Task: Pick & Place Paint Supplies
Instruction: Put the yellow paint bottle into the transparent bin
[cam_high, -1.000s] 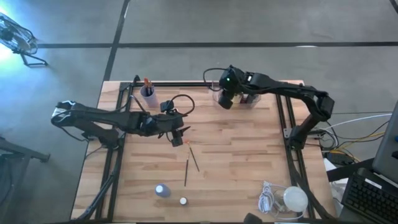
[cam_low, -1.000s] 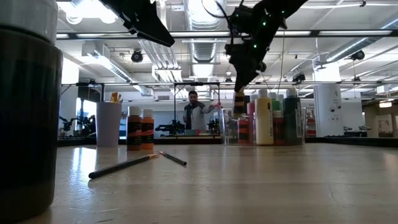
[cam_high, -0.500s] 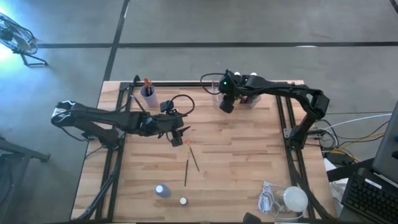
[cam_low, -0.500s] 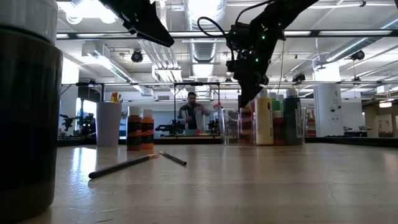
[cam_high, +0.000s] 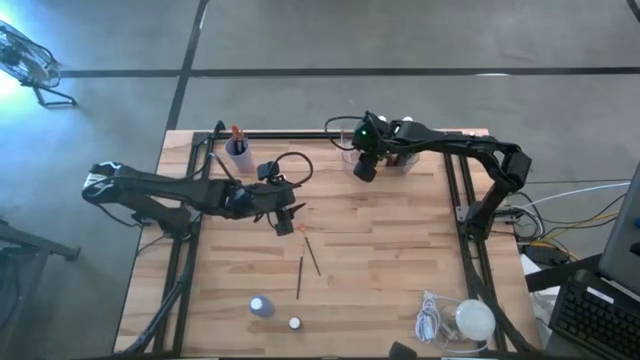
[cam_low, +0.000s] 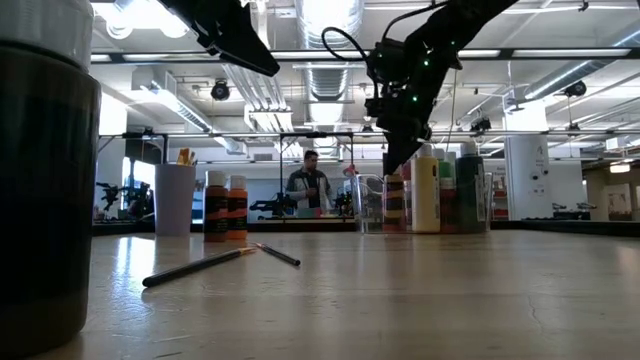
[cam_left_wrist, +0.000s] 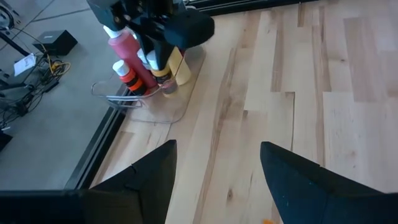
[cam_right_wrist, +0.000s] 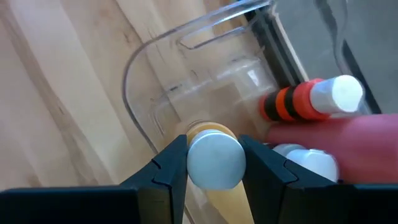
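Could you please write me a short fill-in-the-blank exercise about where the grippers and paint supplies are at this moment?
1. The right gripper is shut on a bottle with a pale ____.
2. That bottle hangs over the clear ____ at the table's far edge.
3. Two thin ____ lie loose on the wood.
4. The left gripper stands ____, holding nothing.

Missing words: cap; tray; paintbrushes; open

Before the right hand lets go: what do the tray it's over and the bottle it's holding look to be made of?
The tray looks like clear, glossy rigid plastic: the wood grain shows through it and its curved rim catches highlights. The bottle gripped in the right hand seems to be smooth plastic, with an opaque yellowish body and a pale, slightly shiny cap; whether it is squeezable can't be told.
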